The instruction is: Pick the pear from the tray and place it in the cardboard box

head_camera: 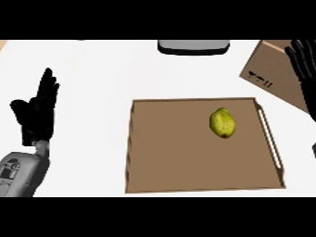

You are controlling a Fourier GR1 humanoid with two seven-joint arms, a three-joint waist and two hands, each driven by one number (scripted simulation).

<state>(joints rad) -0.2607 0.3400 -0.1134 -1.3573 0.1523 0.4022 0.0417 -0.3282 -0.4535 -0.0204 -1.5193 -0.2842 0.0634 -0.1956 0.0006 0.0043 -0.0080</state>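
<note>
A brown tray (187,176) is seen lying flat on the white counter (91,69), near the middle of the head view; its raised rim runs along all four sides, and a handle slot (269,136) is cut in its right side. The pear (222,122), yellow-green, is found inside the tray, in the upper right part of its floor, lying with its long axis pointing away from the viewer; it is touched by neither hand. The box (269,69), of brown cardboard with a dark mark on its side, is placed at the upper right, beyond the tray's right corner and apart from it; only part of it is shown, and its opening cannot be made out. A grey object (192,46) with a dark underside is seen at the top edge, behind the tray.

The left hand (35,113) is held upright at the left of the view, well apart from the tray; its fingers are kept straight and nothing is held. The right hand (314,78) is shown at the right edge, in front of the box; its fingers are extended and spread, and nothing is grasped by it.
</note>
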